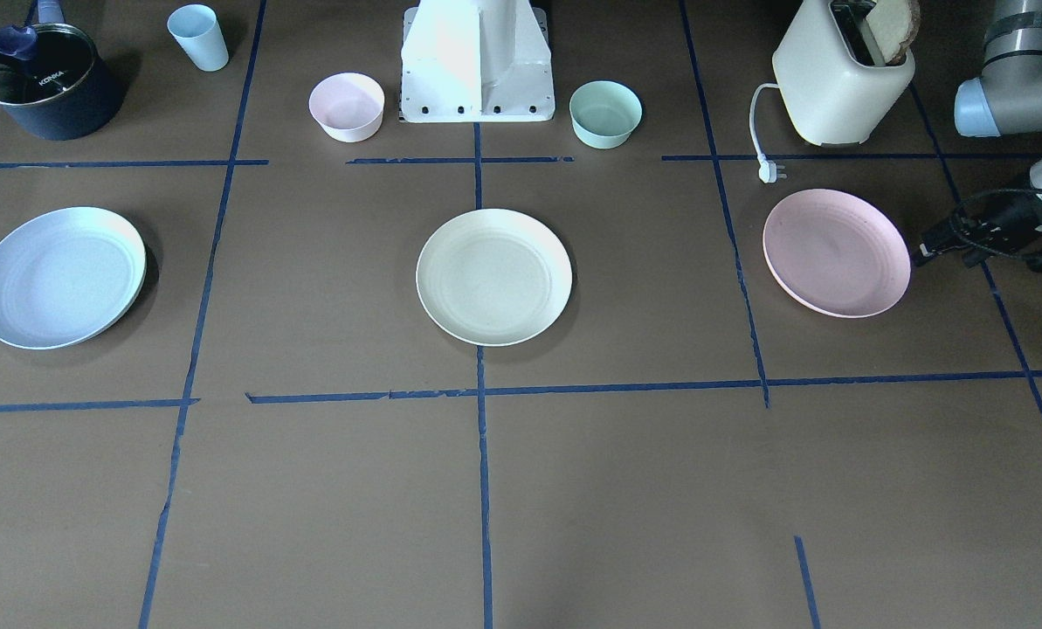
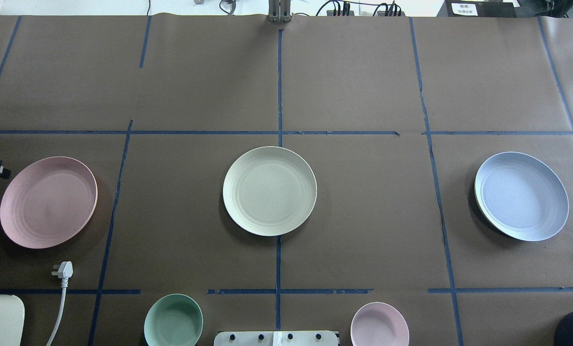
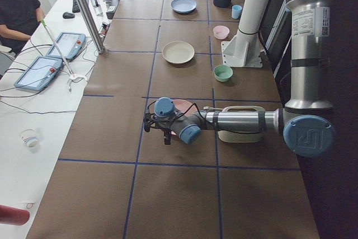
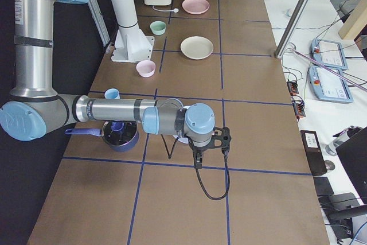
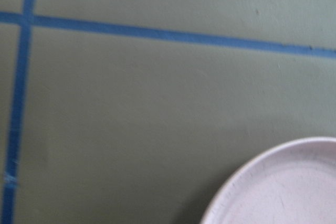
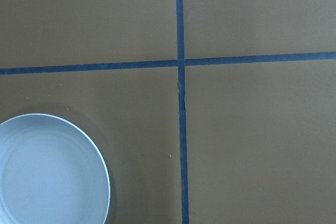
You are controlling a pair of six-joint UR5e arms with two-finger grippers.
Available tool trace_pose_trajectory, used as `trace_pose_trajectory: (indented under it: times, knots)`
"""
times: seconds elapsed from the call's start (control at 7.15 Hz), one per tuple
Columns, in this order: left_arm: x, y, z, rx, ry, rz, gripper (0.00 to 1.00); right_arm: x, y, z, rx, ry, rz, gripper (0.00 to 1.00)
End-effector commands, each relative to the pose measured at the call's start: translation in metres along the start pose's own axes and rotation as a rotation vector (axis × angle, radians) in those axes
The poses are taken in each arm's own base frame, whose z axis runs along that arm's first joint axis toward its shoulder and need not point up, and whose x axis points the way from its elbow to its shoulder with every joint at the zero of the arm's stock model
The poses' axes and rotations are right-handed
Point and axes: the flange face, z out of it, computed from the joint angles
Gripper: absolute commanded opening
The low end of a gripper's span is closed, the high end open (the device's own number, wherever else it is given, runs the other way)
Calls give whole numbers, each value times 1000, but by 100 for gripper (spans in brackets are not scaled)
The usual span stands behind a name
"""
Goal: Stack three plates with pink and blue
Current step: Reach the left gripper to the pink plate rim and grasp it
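Grip: take pink (image 1: 835,253), flat at worktop (image 1: 625,489) left end beside left gripper (image 1: 929,252) (fully open, right gripper (image 4: 211,153) likewise), by its rim, lift level, centre over cream (image 1: 493,276).

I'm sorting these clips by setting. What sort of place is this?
Probably a robotics lab staged as a kitchen: a paper-covered table marked with a blue tape grid, teach pendants on the side bench, and a cream plate and toaster.
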Motion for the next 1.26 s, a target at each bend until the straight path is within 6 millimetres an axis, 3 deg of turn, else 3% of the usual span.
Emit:
trace_pose_trajectory:
  times: [0.0,0.14,0.28,0.42,0.7,0.84,1.12]
  knots:
    - [12,13,23,-51,-4,28,100,-1,-1,-1,1,1,-2,100]
    - [14,15,27,-62,-6,33,100,-1,-1,-1,1,2,-2,100]
    - [14,16,29,-66,-6,34,94,-1,-1,-1,1,2,-2,100]
    - [13,16,30,-67,-8,28,72,0,-1,-1,1,4,-2,100]
    - [10,18,31,-74,-14,19,15,0,-1,-1,1,4,-2,100]
    - [10,18,31,-74,-14,19,4,-1,-1,-1,1,2,-2,100]
    - [7,22,28,-76,-11,15,2,-5,-9,-5,10,8,30,100]
